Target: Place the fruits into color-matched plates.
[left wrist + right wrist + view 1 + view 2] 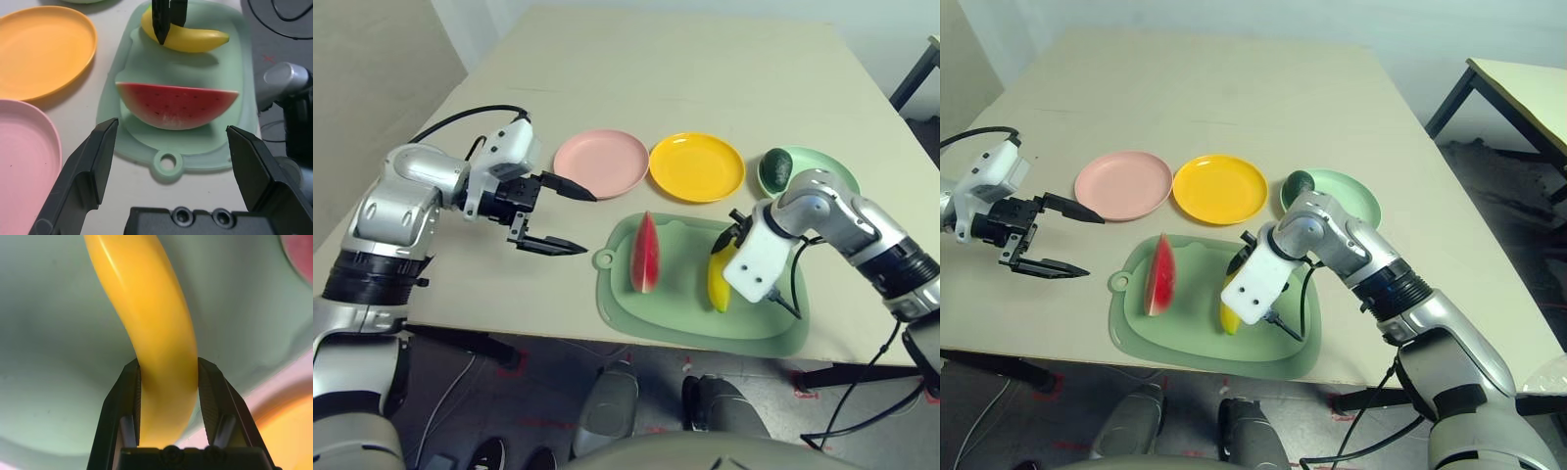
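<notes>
Right wrist view shows jaws pinching banana (161, 333).

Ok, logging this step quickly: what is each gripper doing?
Left gripper: open, holding nothing.
Right gripper: shut on the curved yellow toy banana.

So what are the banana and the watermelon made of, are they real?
Probably not real. The banana looks like smooth, glossy plastic: even yellow, a soft shine, no spots. The watermelon looks like moulded plastic or foam with a matte finish: its seeds look painted on and its cut face is dry.
</notes>
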Controlling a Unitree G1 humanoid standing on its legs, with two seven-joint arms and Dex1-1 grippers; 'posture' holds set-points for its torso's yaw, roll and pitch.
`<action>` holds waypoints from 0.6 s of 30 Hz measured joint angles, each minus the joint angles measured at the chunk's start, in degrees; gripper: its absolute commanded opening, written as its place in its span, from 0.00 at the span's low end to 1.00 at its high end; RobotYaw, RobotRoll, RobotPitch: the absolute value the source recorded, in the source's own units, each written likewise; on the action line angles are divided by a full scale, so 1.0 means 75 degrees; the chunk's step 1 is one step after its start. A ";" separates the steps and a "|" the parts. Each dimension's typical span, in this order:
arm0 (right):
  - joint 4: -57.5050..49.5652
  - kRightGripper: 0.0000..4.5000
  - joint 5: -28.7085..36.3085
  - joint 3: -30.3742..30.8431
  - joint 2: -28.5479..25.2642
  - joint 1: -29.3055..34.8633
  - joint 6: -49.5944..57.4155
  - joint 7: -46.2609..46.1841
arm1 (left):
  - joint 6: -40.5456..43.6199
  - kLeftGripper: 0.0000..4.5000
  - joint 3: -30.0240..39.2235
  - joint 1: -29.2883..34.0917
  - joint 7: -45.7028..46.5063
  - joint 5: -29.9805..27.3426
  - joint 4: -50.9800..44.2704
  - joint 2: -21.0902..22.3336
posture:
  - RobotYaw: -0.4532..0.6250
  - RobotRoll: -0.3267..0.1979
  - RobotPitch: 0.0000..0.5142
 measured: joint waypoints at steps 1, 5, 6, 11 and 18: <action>0.0378 0.37 -0.0047 -0.0048 0.0122 -0.0327 0.0019 -0.0169 | 0.0232 1.00 0.0008 -0.0062 0.0179 0.0028 0.0019 -0.0047 | 0.64 0.62 0.26; 0.2000 0.37 -0.0492 -0.0274 0.0687 -0.1624 -0.0034 -0.1259 | 0.0796 1.00 0.0008 -0.0298 0.0795 0.0131 0.0112 -0.0226 | 0.64 0.62 0.26; 0.2483 0.37 -0.0648 -0.0282 0.0866 -0.1849 -0.0039 -0.1640 | 0.0882 1.00 0.0005 -0.0343 0.0973 0.0200 0.0131 -0.0272 | 0.64 0.62 0.26; 0.5130 0.37 -0.1528 -0.0158 0.1846 -0.2698 -0.0268 -0.3649 | 0.1154 1.00 -0.0003 -0.0578 0.1701 0.0491 0.0177 -0.0454 | 0.66 0.62 0.27; 0.7241 0.37 -0.2341 0.0021 0.2475 -0.3035 -0.0488 -0.5357 | 0.1242 1.00 -0.0006 -0.0523 0.1871 0.0700 0.0147 -0.0414 | 0.68 0.62 0.28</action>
